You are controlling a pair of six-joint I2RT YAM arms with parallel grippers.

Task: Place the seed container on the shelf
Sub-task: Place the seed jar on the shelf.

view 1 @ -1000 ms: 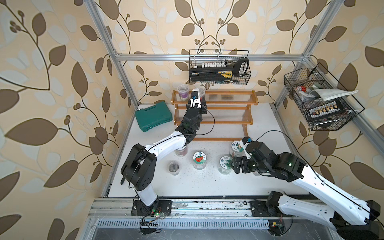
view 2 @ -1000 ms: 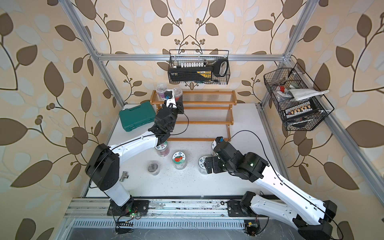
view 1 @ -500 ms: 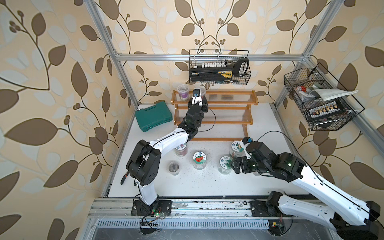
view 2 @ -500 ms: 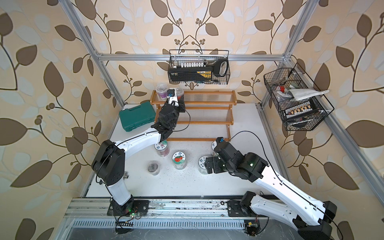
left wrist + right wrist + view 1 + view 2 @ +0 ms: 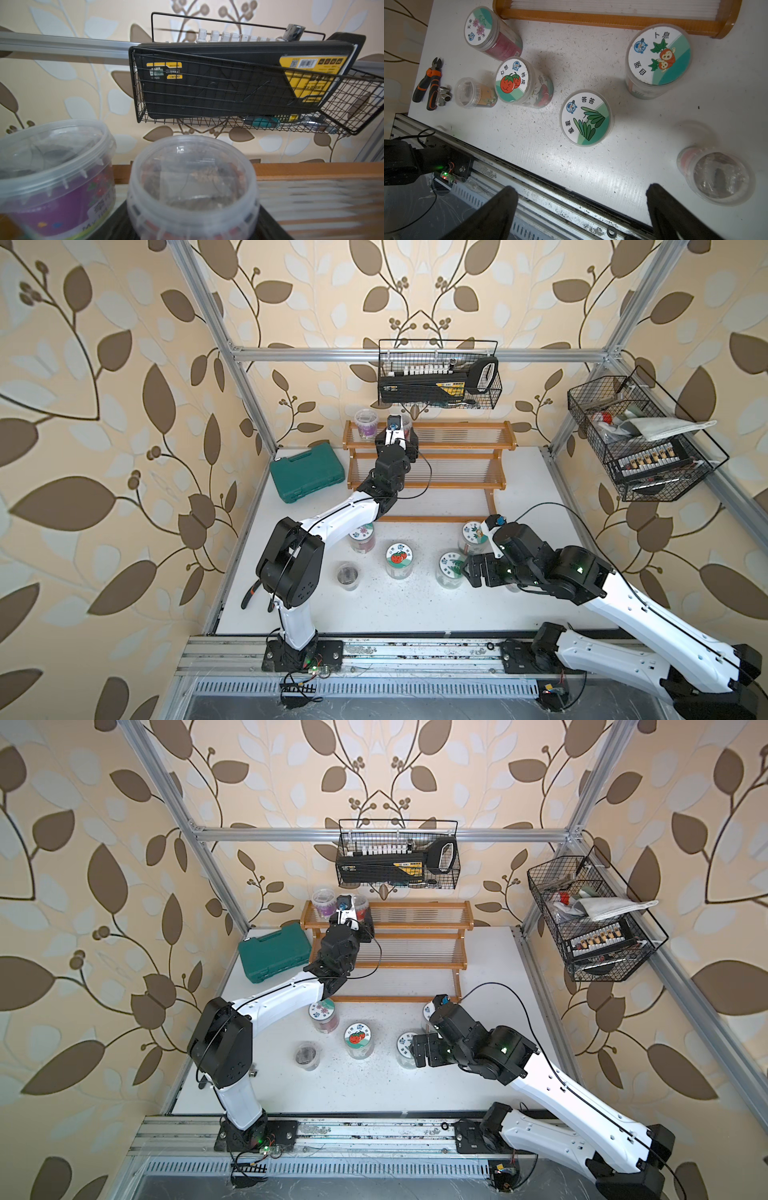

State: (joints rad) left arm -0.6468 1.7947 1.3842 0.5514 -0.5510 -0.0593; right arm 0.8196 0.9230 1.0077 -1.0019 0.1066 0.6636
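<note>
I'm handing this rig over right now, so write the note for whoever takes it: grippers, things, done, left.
Left gripper: at the seed container, grip unclear.
Right gripper: open, empty, above the table.
Seed container: upright on the top tier of the shelf, beside the purple tub.
Done: placement, it seems.
Left: release fully, back that gripper away.

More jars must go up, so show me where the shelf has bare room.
Top tier of the shelf: bare from the clear seed tub to its right end. Middle tier: bare, though the left arm crosses above its left end. Crowded: top tier's left end, where the purple tub and clear seed tub stand side by side.
</note>
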